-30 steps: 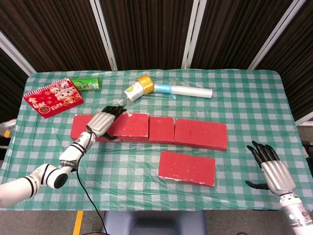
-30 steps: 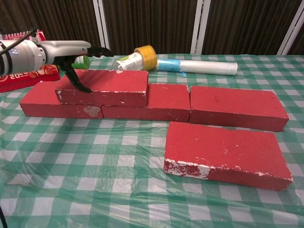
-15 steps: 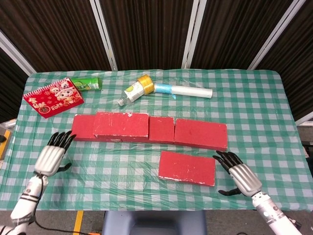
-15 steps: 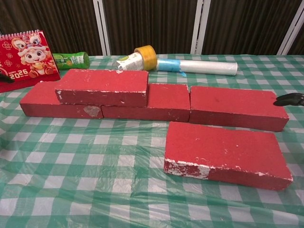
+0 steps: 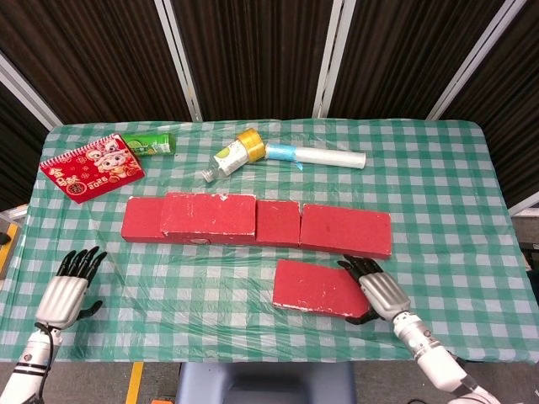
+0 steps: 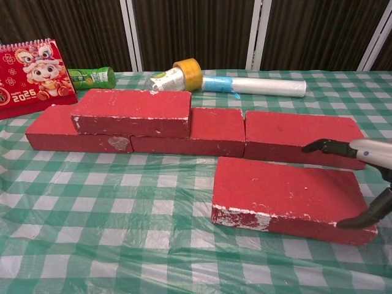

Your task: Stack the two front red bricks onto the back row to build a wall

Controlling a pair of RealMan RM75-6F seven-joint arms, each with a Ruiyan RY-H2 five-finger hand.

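Note:
One red brick (image 5: 320,289) (image 6: 288,196) lies flat on the table in front of the back row. My right hand (image 5: 379,290) (image 6: 361,177) straddles its right end. The fingers (image 6: 321,147) reach over the far edge and the thumb (image 6: 361,219) sits at the near corner, with no firm grip visible. The back row (image 5: 345,231) (image 6: 300,138) is a line of red bricks. Another red brick (image 5: 209,215) (image 6: 131,112) lies on top of its left part. My left hand (image 5: 67,290) hovers open at the front left edge, away from every brick, and shows only in the head view.
Behind the bricks lie a red calendar (image 5: 91,168) (image 6: 33,70), a green bottle (image 5: 147,145) (image 6: 92,78), a small bottle with a yellow tape roll (image 5: 240,151) (image 6: 180,73) and a white roll (image 5: 324,156) (image 6: 257,86). Checked cloth (image 5: 210,286) covers the table.
My left hand let go of the stacked brick and pulled back to the front left edge. My right hand moved in from the right onto the front brick's right end.

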